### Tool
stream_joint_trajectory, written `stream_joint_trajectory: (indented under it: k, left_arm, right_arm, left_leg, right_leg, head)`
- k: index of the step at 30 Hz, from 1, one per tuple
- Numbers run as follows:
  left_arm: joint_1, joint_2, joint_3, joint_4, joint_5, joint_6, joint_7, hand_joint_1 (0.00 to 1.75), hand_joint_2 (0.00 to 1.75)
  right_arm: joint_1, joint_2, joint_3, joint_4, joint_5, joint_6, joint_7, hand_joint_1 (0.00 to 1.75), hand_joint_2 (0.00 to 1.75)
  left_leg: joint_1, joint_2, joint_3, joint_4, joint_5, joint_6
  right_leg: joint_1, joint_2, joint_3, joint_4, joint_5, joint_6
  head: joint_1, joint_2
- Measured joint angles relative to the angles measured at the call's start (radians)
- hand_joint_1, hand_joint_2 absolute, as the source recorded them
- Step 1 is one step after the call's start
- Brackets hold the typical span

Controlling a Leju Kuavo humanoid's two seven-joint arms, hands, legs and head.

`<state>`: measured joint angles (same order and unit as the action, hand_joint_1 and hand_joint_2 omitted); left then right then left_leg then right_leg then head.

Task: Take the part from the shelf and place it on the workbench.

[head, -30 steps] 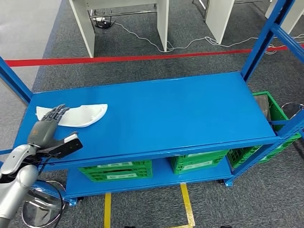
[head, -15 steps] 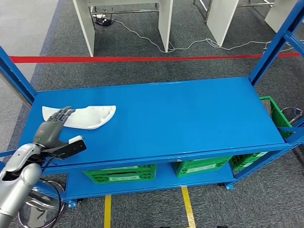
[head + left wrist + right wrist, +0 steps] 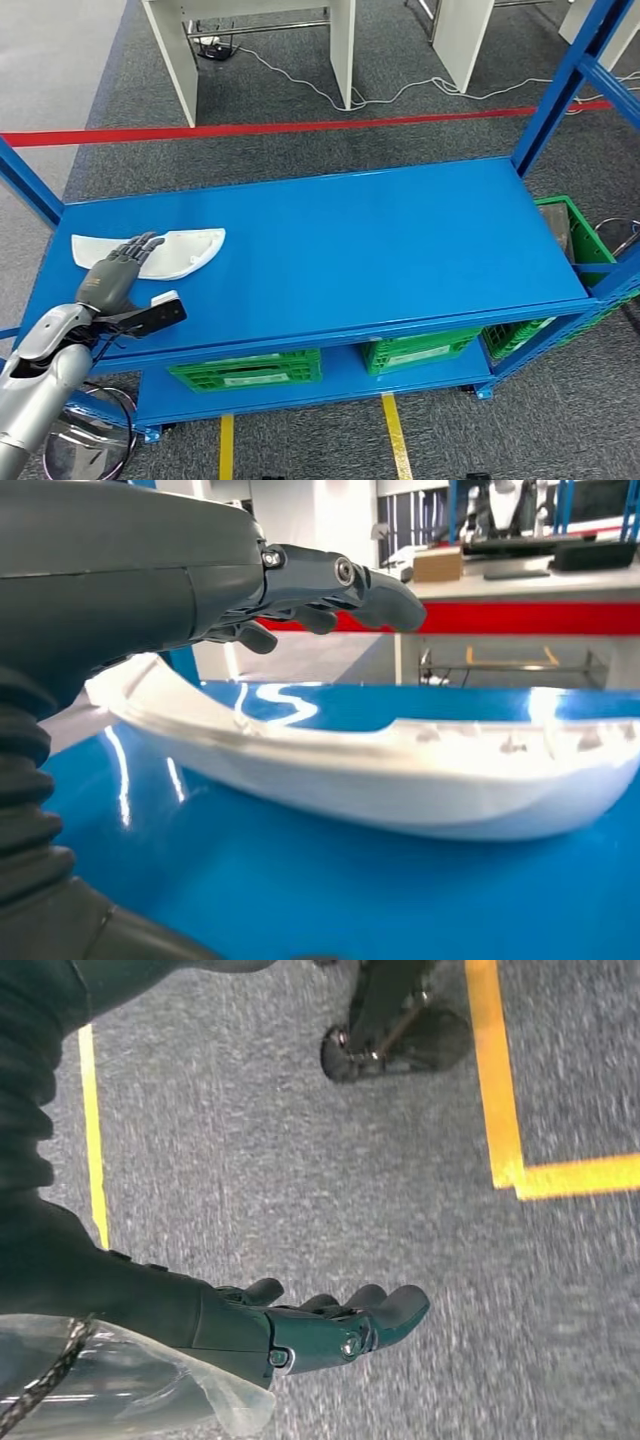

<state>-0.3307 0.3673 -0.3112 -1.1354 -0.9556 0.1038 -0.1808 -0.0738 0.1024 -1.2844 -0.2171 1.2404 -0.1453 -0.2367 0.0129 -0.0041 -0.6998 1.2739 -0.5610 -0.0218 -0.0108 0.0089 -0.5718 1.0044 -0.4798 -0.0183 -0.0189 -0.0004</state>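
Note:
A long white curved plastic part point(image 3: 177, 250) lies flat on the left end of the blue shelf top point(image 3: 362, 240). My left hand point(image 3: 121, 275) hovers over the part's near side with its fingers stretched out over the white surface and its thumb pointing off to the right. In the left wrist view the fingers point(image 3: 332, 585) are spread just above the part point(image 3: 423, 775), with a gap showing between them and it. My right hand point(image 3: 317, 1330) hangs beside my body above grey carpet, fingers straight and empty.
Blue uprights point(image 3: 555, 85) rise at the shelf's corners. Green crates point(image 3: 245, 368) sit on the lower level, and another green crate point(image 3: 581, 240) stands at the right end. Red floor tape point(image 3: 302, 125) and white table legs point(image 3: 343, 50) lie beyond; yellow floor lines point(image 3: 394, 432) run in front.
The camera has swayed, shifting the whole scene. My left hand has moved a little to the right, so its fingers now lie farther along the white part.

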Motion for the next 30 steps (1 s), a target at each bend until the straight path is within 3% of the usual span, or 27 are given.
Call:
stream_joint_trajectory:
  k: [2, 3, 5, 7, 9, 10, 12, 13, 14, 15, 16, 17, 18, 20, 21, 24, 26, 28, 29, 30]
  left_arm:
    - [-0.006, 0.004, -0.005, 0.006, -0.004, -0.005, 0.0, 0.0, 1.75]
    - [-0.01, 0.006, -0.006, 0.009, -0.005, -0.006, 0.0, 0.0, 1.75]
    - [-0.017, 0.009, -0.009, 0.014, -0.004, -0.007, 0.002, 0.0, 1.75]
    - [-0.019, 0.01, -0.011, 0.02, -0.004, -0.008, 0.004, 0.0, 1.75]
    - [-0.02, 0.011, -0.013, 0.024, -0.002, -0.009, 0.007, 0.0, 1.75]
    - [-0.021, 0.012, -0.014, 0.026, -0.001, -0.009, 0.008, 0.0, 1.75]
    - [-0.022, 0.011, -0.015, 0.03, 0.002, -0.009, 0.01, 0.0, 1.75]
    - [-0.021, 0.011, -0.016, 0.034, 0.003, -0.009, 0.011, 0.0, 1.75]
    - [-0.021, 0.01, -0.018, 0.038, 0.004, -0.009, 0.012, 0.0, 1.75]
    - [-0.02, 0.01, -0.019, 0.043, 0.007, -0.009, 0.012, 0.0, 1.75]
    - [-0.02, 0.009, -0.02, 0.047, 0.011, -0.009, 0.012, 0.0, 1.75]
    - [-0.02, 0.009, -0.021, 0.051, 0.014, -0.009, 0.012, 0.22, 1.75]
    - [-0.02, 0.009, -0.021, 0.054, 0.017, -0.01, 0.012, 0.65, 1.75]
    - [-0.02, 0.009, -0.022, 0.062, 0.021, -0.011, 0.012, 1.53, 1.75]
    - [-0.019, 0.009, -0.023, 0.065, 0.022, -0.012, 0.012, 1.75, 1.75]
    - [-0.019, 0.011, -0.024, 0.071, 0.024, -0.014, 0.012, 1.75, 1.75]
    - [-0.019, 0.013, -0.024, 0.075, 0.025, -0.014, 0.012, 1.75, 1.75]
    - [-0.015, 0.013, -0.025, 0.079, 0.026, -0.015, 0.012, 1.75, 1.75]
    - [-0.012, 0.013, -0.025, 0.082, 0.026, -0.015, 0.012, 1.75, 1.75]
    - [-0.01, 0.013, -0.025, 0.084, 0.026, -0.016, 0.012, 1.75, 1.75]
  right_arm:
    - [0.0, 0.0, 0.0, 0.001, 0.0, 0.0, 0.001, 0.0, 1.75]
    - [-0.001, 0.0, 0.0, 0.002, 0.0, 0.0, 0.002, 0.0, 1.75]
    - [-0.002, 0.0, 0.0, 0.003, 0.0, -0.001, 0.006, 0.0, 1.75]
    - [-0.002, 0.0, 0.0, 0.003, 0.001, -0.001, 0.012, 0.0, 1.75]
    - [-0.002, -0.001, 0.0, 0.003, 0.002, -0.001, 0.013, 0.0, 1.75]
    - [-0.002, -0.001, 0.0, 0.003, 0.002, -0.001, 0.012, 0.0, 1.75]
    - [-0.002, -0.001, 0.0, 0.004, 0.003, -0.001, 0.012, 0.0, 1.75]
    - [-0.001, -0.001, 0.0, 0.005, 0.003, 0.0, 0.012, 0.0, 1.75]
    - [0.0, -0.001, 0.0, 0.005, 0.004, 0.0, 0.012, 0.0, 1.75]
    - [0.001, -0.002, 0.0, 0.006, 0.004, 0.0, 0.012, 0.0, 1.75]
    - [0.001, -0.002, 0.0, 0.006, 0.004, 0.0, 0.011, 0.0, 1.75]
    - [0.001, -0.003, 0.0, 0.006, 0.004, 0.0, 0.011, 0.0, 1.75]
    - [0.0, -0.004, 0.0, 0.006, 0.004, 0.0, 0.011, 0.0, 1.75]
    - [-0.003, -0.004, 0.0, 0.006, 0.005, 0.0, 0.01, 0.0, 1.75]
    - [-0.003, -0.004, 0.0, 0.006, 0.005, 0.0, 0.01, 0.0, 1.75]
    - [-0.001, -0.004, 0.0, 0.006, 0.005, 0.0, 0.008, 0.0, 1.75]
    - [-0.001, -0.004, 0.0, 0.006, 0.005, 0.0, 0.006, 0.0, 1.75]
    - [-0.001, -0.004, 0.0, 0.006, 0.005, 0.0, 0.004, 0.0, 1.75]
    - [-0.001, -0.004, 0.0, 0.006, 0.005, 0.0, 0.003, 0.0, 1.75]
    - [0.0, -0.004, 0.0, 0.006, 0.005, 0.0, 0.002, 0.0, 1.75]
  left_leg:
    - [0.001, 0.001, 0.056, -0.125, 0.074, 0.002]
    - [0.0, 0.001, 0.084, -0.184, 0.097, 0.005]
    - [-0.003, 0.001, 0.108, -0.241, 0.104, 0.014]
    - [-0.004, 0.0, 0.108, -0.25, 0.101, 0.025]
    - [-0.001, 0.001, 0.111, -0.257, 0.104, 0.037]
    - [0.0, 0.002, 0.113, -0.26, 0.105, 0.043]
    - [-0.001, 0.003, 0.113, -0.259, 0.104, 0.05]
    - [-0.002, 0.003, 0.113, -0.259, 0.104, 0.051]
    - [-0.003, 0.003, 0.114, -0.259, 0.103, 0.052]
    - [-0.004, 0.002, 0.115, -0.259, 0.103, 0.053]
    - [-0.004, 0.001, 0.117, -0.259, 0.102, 0.052]
    - [-0.004, 0.0, 0.119, -0.259, 0.101, 0.051]
    - [-0.006, 0.0, 0.12, -0.257, 0.099, 0.048]
    - [-0.01, -0.001, 0.118, -0.255, 0.098, 0.039]
    - [-0.011, -0.001, 0.116, -0.255, 0.098, 0.035]
    - [-0.008, -0.001, 0.111, -0.242, 0.085, 0.019]
    - [-0.005, 0.0, 0.077, -0.16, 0.034, 0.009]
    - [-0.002, 0.0, 0.018, -0.029, -0.023, 0.002]
    - [-0.002, 0.0, -0.001, 0.014, -0.032, 0.0]
    - [-0.002, 0.0, -0.005, 0.02, -0.022, 0.0]
  right_leg:
    - [0.0, 0.001, 0.008, 0.0, -0.005, 0.005]
    - [0.001, 0.002, 0.01, 0.002, -0.008, 0.009]
    - [0.004, 0.002, 0.007, 0.004, -0.01, 0.018]
    - [0.005, 0.0, 0.003, 0.004, -0.01, 0.028]
    - [0.004, -0.001, -0.009, 0.026, -0.028, 0.038]
    - [0.003, -0.002, -0.029, 0.066, -0.05, 0.043]
    - [0.001, -0.003, -0.094, 0.199, -0.107, 0.047]
    - [0.001, -0.003, -0.127, 0.261, -0.127, 0.048]
    - [0.001, -0.003, -0.146, 0.293, -0.129, 0.048]
    - [0.001, -0.003, -0.146, 0.285, -0.112, 0.046]
    - [0.001, -0.003, -0.128, 0.239, -0.078, 0.044]
    - [0.001, -0.003, -0.096, 0.168, -0.038, 0.04]
    - [0.002, -0.003, -0.062, 0.099, -0.011, 0.036]
    - [0.004, -0.001, -0.021, 0.019, 0.008, 0.031]
    - [0.005, 0.0, -0.016, 0.012, 0.004, 0.029]
    - [0.002, 0.0, -0.013, 0.003, 0.01, 0.014]
    - [-0.001, -0.001, -0.01, -0.002, 0.013, 0.005]
    - [-0.001, -0.001, -0.01, -0.002, 0.012, 0.002]
    - [0.0, -0.001, -0.01, -0.001, 0.012, 0.001]
    - [0.0, -0.001, -0.009, -0.001, 0.012, 0.001]
  head:
    - [0.0, 0.0]
    - [0.0, 0.0]
    - [0.001, 0.0]
    - [0.001, 0.0]
    - [0.003, 0.0]
    - [0.003, 0.0]
    - [0.005, 0.0]
    - [0.004, 0.0]
    - [0.004, 0.0]
    - [0.005, 0.0]
    - [0.005, 0.0]
    - [0.005, 0.0]
    - [0.005, 0.0]
    - [0.004, 0.0]
    - [0.003, 0.0]
    - [0.001, 0.0]
    - [-0.003, 0.0]
    - [-0.004, 0.0]
    - [-0.004, 0.0]
    - [-0.004, 0.0]
